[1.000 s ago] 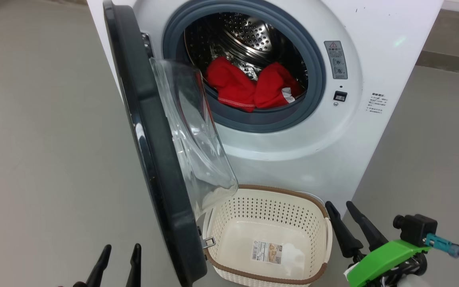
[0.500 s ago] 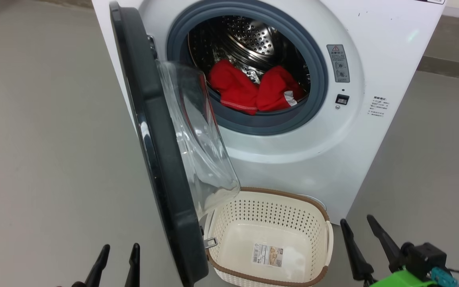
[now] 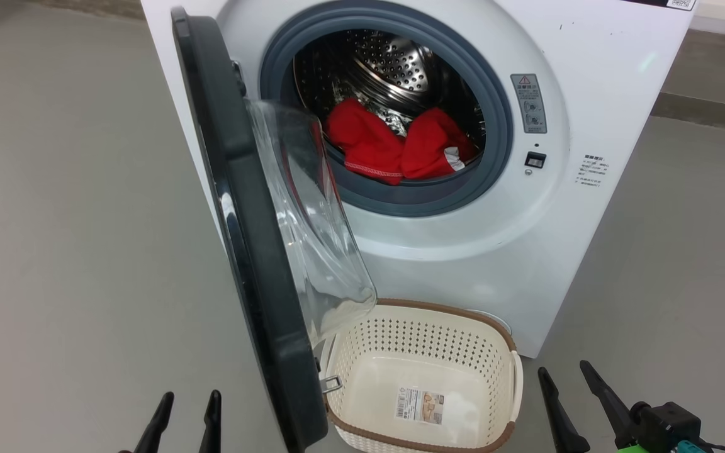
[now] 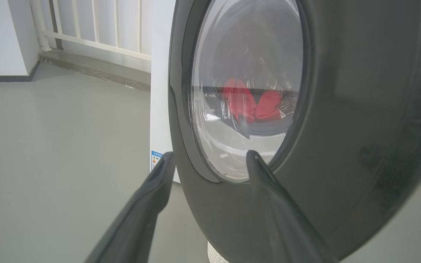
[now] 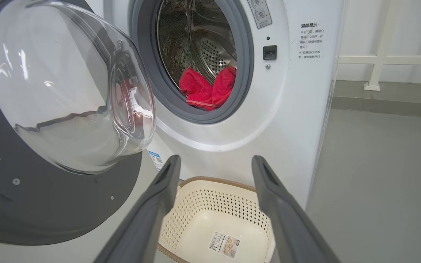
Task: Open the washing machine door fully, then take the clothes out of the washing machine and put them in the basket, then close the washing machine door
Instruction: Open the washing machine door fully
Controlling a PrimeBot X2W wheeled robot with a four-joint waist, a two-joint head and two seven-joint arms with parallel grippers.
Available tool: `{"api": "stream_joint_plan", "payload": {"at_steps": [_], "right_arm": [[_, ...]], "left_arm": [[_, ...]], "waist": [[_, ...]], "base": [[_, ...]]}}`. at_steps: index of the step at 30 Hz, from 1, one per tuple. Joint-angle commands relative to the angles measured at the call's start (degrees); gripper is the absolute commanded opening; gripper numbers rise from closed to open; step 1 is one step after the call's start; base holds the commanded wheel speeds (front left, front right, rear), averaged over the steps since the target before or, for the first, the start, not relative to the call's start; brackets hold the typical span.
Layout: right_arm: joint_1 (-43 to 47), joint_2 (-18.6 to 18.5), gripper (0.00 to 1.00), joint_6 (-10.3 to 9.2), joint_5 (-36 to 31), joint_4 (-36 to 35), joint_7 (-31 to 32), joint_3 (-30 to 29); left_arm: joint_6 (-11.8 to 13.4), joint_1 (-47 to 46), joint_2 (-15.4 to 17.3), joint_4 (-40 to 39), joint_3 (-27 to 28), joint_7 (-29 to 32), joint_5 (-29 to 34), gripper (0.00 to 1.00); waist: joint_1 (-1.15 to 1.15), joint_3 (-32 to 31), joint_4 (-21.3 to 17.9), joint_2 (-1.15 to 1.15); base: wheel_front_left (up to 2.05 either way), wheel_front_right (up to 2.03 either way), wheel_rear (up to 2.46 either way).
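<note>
The white washing machine (image 3: 494, 251) stands ahead with its door (image 3: 243, 220) swung out toward me, edge-on, the clear glass bowl (image 3: 306, 220) bulging right. Red clothes (image 3: 394, 148) lie at the front of the steel drum, against the grey ring. The cream basket (image 3: 444, 308) sits on the floor under the opening, holding just a sticker. My left gripper (image 3: 191, 396) is open, left of the door's lower edge; in its wrist view the left gripper (image 4: 210, 155) faces the door's outer side (image 4: 342, 109). My right gripper (image 3: 562, 368) is open beside the basket's right end, and the right gripper (image 5: 216, 159) points over the basket (image 5: 210, 204).
Grey floor (image 3: 73, 251) stretches to the left and right of the machine. A low ledge with a white railing (image 4: 97, 33) runs along the wall behind. The black camera block (image 3: 664, 421) of my right wrist sits at the lower right corner.
My right gripper has moved toward the lower right, its green part leaving the picture. The whole view shifted slightly. Left gripper, door, clothes and basket stay as they were.
</note>
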Motion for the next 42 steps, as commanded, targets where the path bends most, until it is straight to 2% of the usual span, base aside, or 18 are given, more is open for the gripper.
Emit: {"api": "stream_joint_plan", "payload": {"at_steps": [1, 10, 11, 12, 13, 14, 23, 28, 31, 37, 42], "right_arm": [[-1.2, -0.3, 1.00, 0.42, -0.1, -1.3, -0.5, 1.2], [-1.1, -0.3, 1.00, 0.42, 0.3, -1.6, -0.5, 1.2], [-1.1, -0.3, 1.00, 0.42, 0.4, -1.6, -0.5, 1.3], [-1.1, -0.3, 1.00, 0.42, 0.5, -1.6, -0.5, 1.4], [-1.1, -0.3, 1.00, 0.42, 0.6, -1.7, -0.5, 1.4], [-1.1, -0.3, 1.00, 0.42, 0.7, -1.7, -0.5, 1.5], [-1.0, -0.3, 1.00, 0.42, 1.0, -2.2, -0.5, 1.7], [-1.1, -0.3, 1.00, 0.42, 0.9, -2.5, -0.5, 1.6], [-1.3, -0.3, 1.00, 0.42, 0.9, -2.7, -0.5, 1.4], [-1.8, -0.3, 1.00, 0.42, 1.0, -2.8, -0.5, 1.4], [-2.0, -0.3, 1.00, 0.42, 1.1, -2.8, -0.5, 1.7]], "left_arm": [[0.3, -1.1, 0.3, -1.5, 2.1, -0.7, 0.4, 1.00], [0.4, -0.9, 0.3, -1.6, 2.2, -0.7, 0.2, 1.00], [0.4, -0.9, 0.3, -1.6, 2.3, -0.7, 0.0, 0.91], [0.4, -0.8, 0.3, -1.6, 2.3, -0.7, -0.1, 0.64], [0.4, -0.9, 0.3, -1.7, 2.3, -0.7, -0.4, 0.20], [0.4, -0.9, 0.3, -1.7, 2.4, -0.7, -0.6, 0.00], [0.2, -2.4, 0.3, -2.8, 3.5, -0.7, -4.4, 0.00], [0.0, -7.0, 0.3, -11.5, 6.2, -0.7, -7.2, 0.00], [0.3, -9.2, 0.3, -18.7, 6.0, -0.7, -8.0, 0.00], [1.5, -9.9, 0.3, -30.2, -1.3, -0.7, -7.9, 0.00], [1.2, -7.0, 0.3, -29.5, -11.8, -0.7, -8.7, 0.00]], "waist": [[0.00, -0.1, -0.1, 0.00], [0.00, -0.5, -0.2, 0.00], [0.00, -0.5, -0.2, 0.00], [0.00, -0.5, -0.3, 0.00], [0.00, -0.6, -0.3, 0.00], [0.00, -0.6, -0.3, 0.00], [0.00, -0.7, -0.5, 0.00], [0.00, -0.4, -0.3, 0.00], [0.00, -0.1, -0.4, 0.00], [0.00, 0.5, -0.8, 0.00], [0.00, 0.9, -1.2, 0.00]], "base": [[0.00, 0.00, 0.00], [0.00, 0.00, 0.00], [0.00, 0.00, 0.00], [0.00, 0.00, 0.00], [0.00, 0.00, 0.00], [0.00, 0.00, 0.00], [0.00, 0.00, 0.00], [0.00, 0.00, 0.00], [0.00, 0.00, 0.00], [0.00, 0.00, 0.00], [0.00, 0.00, 0.00]]}}
